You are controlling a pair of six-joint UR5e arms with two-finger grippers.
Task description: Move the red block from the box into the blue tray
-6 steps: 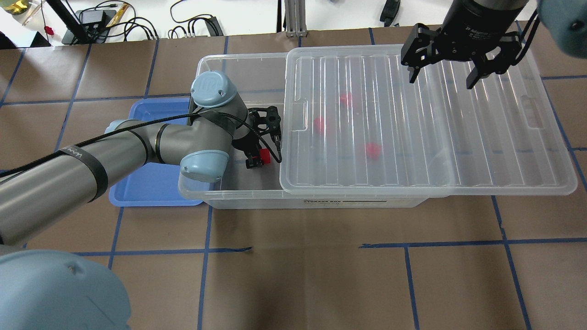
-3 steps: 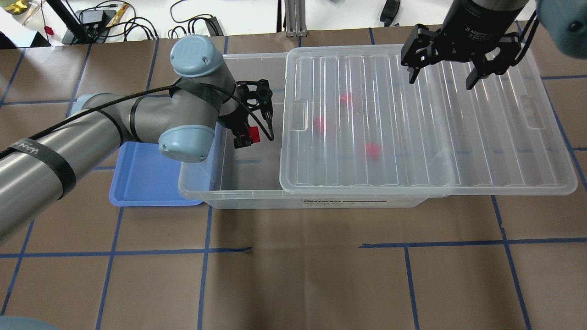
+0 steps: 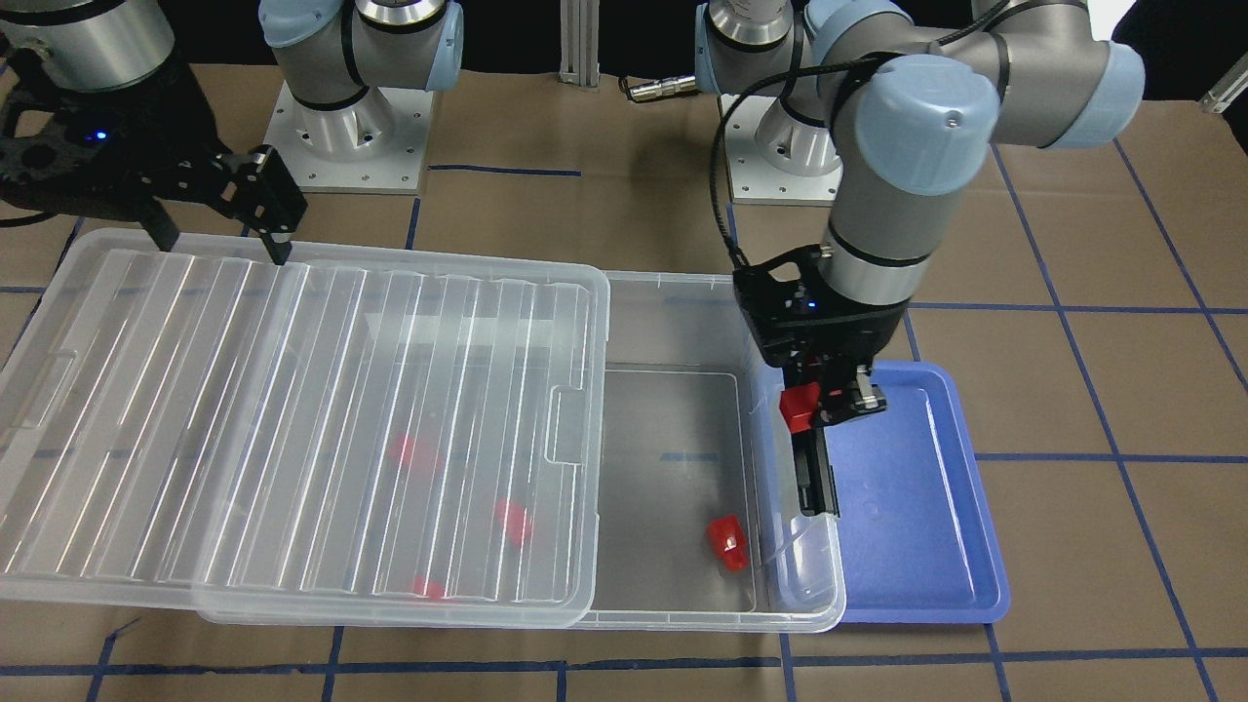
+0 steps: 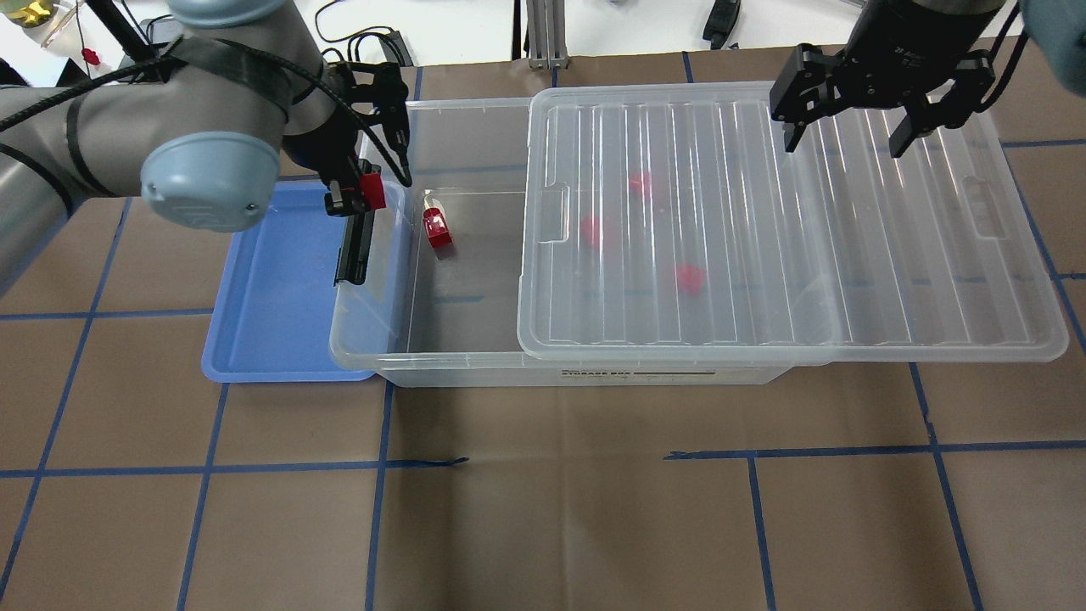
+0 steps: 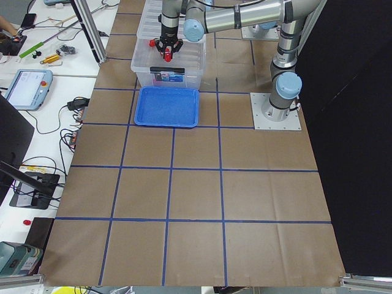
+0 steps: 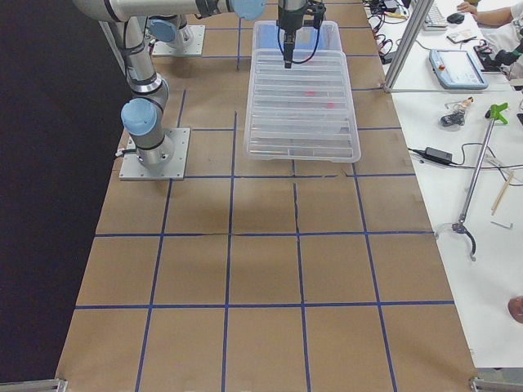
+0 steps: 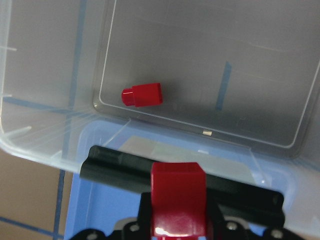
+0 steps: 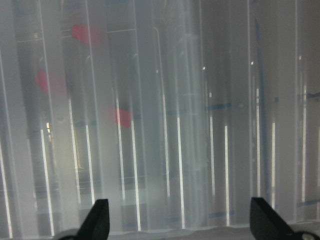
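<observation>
My left gripper (image 4: 361,193) is shut on the red block (image 4: 372,188), also seen in the front view (image 3: 799,408) and the left wrist view (image 7: 177,197). It holds the block above the box's (image 4: 458,367) short end, over the black latch bar (image 4: 352,246), at the edge of the blue tray (image 4: 271,297). The tray lies against that end of the box and holds nothing. My right gripper (image 4: 842,146) is open and empty above the far right part of the ribbed lid (image 4: 764,238).
A loose red piece with a shiny face (image 4: 437,227) lies on the box floor near the latch end. Three blurred red pieces (image 4: 689,278) show through the lid, which is slid aside and covers most of the box. Brown taped table surrounds the box.
My left gripper has lifted the red block and carried it left and away, from inside the box to over its latch end. The loose red piece has come into view. The right gripper has shifted slightly right.
</observation>
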